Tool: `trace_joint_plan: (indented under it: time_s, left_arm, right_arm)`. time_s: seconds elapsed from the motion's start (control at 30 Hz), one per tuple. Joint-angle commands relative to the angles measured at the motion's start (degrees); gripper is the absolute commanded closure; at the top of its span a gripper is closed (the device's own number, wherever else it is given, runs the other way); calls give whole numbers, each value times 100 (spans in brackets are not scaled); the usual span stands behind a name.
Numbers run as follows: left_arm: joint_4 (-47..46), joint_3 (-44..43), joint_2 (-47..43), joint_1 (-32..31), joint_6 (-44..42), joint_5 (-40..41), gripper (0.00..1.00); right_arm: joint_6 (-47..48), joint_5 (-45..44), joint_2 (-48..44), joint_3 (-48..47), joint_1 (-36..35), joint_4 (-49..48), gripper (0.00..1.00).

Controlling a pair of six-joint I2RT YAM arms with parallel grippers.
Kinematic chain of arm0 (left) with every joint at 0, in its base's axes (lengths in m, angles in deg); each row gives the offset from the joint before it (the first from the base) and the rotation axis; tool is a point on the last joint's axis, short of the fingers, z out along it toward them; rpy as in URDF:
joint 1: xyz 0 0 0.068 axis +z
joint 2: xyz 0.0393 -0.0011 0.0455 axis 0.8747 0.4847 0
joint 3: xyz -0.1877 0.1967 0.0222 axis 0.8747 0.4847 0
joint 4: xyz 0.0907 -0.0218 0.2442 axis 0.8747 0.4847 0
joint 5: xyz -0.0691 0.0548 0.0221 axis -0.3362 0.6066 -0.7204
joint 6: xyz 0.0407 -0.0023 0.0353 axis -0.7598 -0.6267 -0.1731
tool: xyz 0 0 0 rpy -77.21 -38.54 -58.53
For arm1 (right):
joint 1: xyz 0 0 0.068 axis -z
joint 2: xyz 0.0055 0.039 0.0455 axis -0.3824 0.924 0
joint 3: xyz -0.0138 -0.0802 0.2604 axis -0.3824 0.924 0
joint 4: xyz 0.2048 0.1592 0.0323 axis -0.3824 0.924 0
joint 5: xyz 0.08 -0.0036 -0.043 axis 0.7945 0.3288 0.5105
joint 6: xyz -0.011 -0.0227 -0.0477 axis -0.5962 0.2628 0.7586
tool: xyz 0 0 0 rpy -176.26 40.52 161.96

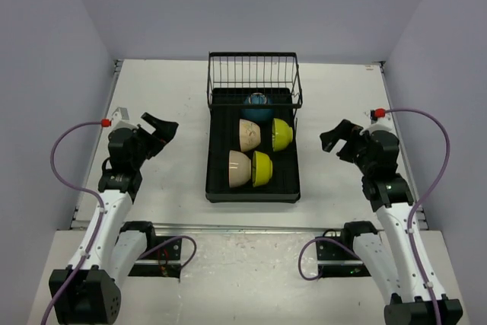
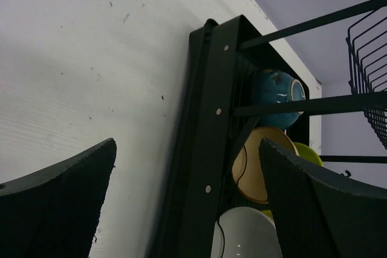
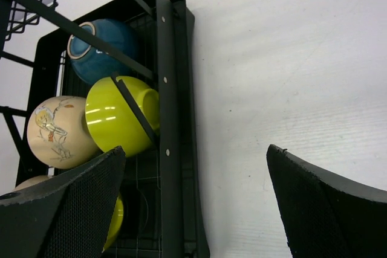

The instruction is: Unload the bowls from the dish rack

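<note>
The black dish rack (image 1: 215, 188) lies in the middle of the table, its wire basket frame (image 1: 253, 74) at the far end. Five bowls stand on edge in it: a dark blue bowl (image 1: 257, 106) at the back, a cream bowl (image 1: 249, 135) beside a lime bowl (image 1: 282, 134), and a second cream bowl (image 1: 239, 169) beside a second lime bowl (image 1: 262, 168) nearer. My left gripper (image 1: 159, 130) is open and empty left of the rack. My right gripper (image 1: 340, 139) is open and empty right of it. The rack's edge shows in both wrist views (image 2: 205, 143) (image 3: 172, 119).
White table with grey walls on three sides. A metal rail (image 1: 251, 227) runs along the near edge between the arm bases. Purple cables (image 1: 61, 165) loop off both arms.
</note>
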Motion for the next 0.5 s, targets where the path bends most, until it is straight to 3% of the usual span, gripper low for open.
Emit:
trace_joint_plan:
  time_s: [0.0, 0.1, 0.23, 0.37, 0.43, 0.47]
  left_arm:
    - [-299, -57, 17, 25, 262, -672, 0]
    - [-291, -328, 51, 25, 149, -1163, 0]
    - [621, -899, -166, 25, -202, -1105, 3]
    - [1473, -1304, -616, 25, -449, -621, 22]
    - [1930, -1436, -739, 25, -476, -550, 23]
    - [2002, -1419, -783, 25, -450, -602, 30]
  right_arm:
    - [105, -447, 92, -469, -25, 361, 1]
    - [184, -370, 188, -592, -43, 458, 1]
    - [8, -229, 399, -645, -43, 379, 1]
    - [-1, -141, 864, -1039, -43, 660, 1]
    - [96, -115, 1040, -1154, -43, 809, 1]
    - [174, -115, 1058, -1181, -43, 827, 1]
